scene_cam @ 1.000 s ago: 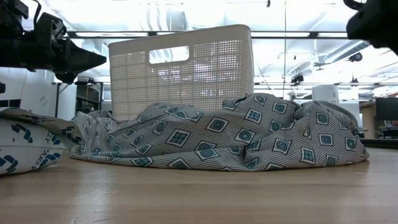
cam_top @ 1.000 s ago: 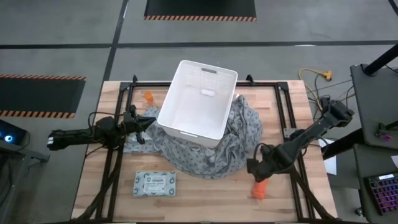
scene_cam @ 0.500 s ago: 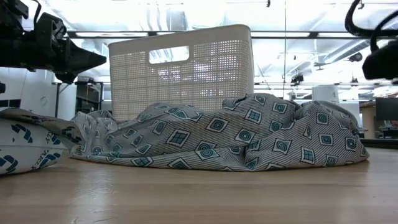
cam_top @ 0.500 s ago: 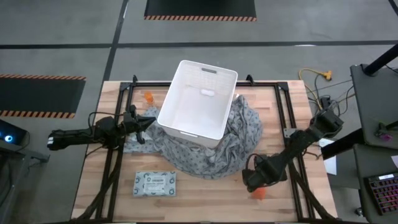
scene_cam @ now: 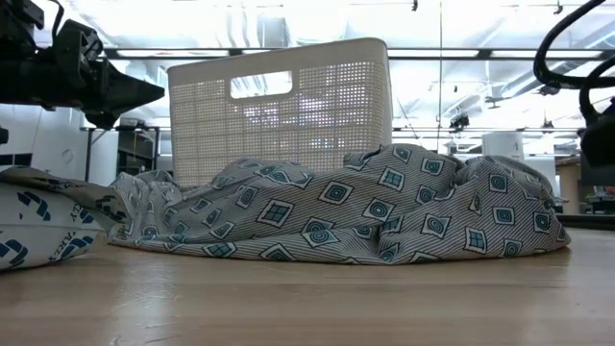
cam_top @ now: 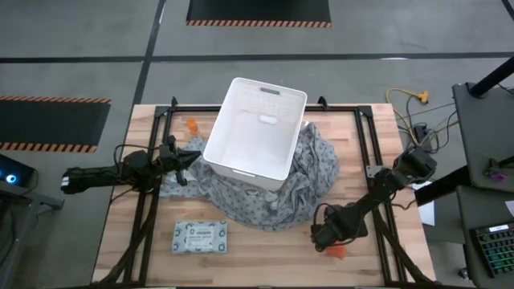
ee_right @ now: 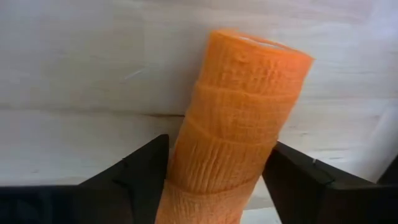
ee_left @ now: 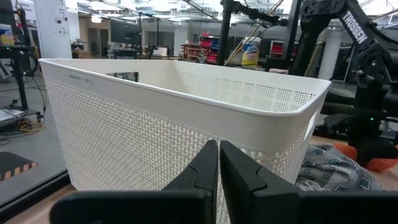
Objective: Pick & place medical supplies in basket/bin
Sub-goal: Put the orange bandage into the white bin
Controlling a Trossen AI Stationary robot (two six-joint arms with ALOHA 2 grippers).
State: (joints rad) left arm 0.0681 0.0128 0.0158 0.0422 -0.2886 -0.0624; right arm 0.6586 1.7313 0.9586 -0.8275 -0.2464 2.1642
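The orange tapered tube (ee_right: pixel 233 118) lies on the wood near the table's near right (cam_top: pixel 337 251). My right gripper (cam_top: pixel 328 236) is low over it, open, with one finger on each side of the tube (ee_right: pixel 217 180). My left gripper (cam_top: pixel 189 160) is shut and hovers beside the left wall of the white basket (cam_top: pixel 255 136), which rests partly on the grey patterned cloth (cam_top: pixel 281 197). The tiny white piece (cam_top: pixel 267 120) lies inside the basket. The small orange bottle (cam_top: pixel 191 124) stands at the far left. The flat packet (cam_top: pixel 200 236) lies flat at the near left. My right gripper straddles the orange tube's body (ee_right: pixel 211 168) from above, with its fingers (ee_right: pixel 140 171) across the tube's length. The tube lies flat on the table. I cannot tell whether the fingers touch it.
The cloth (scene_cam: pixel 336 216) is bunched around the basket's near and right sides. Black frame rails run along the table (cam_top: pixel 152 233). Bare wood lies between the packet and the tube. Cables and a side desk sit beyond the right edge.
My right gripper has moved toward the table's near edge and slightly left, coming down over the orange tube until it covers most of it in the high view. The left arm and all items have stayed still.
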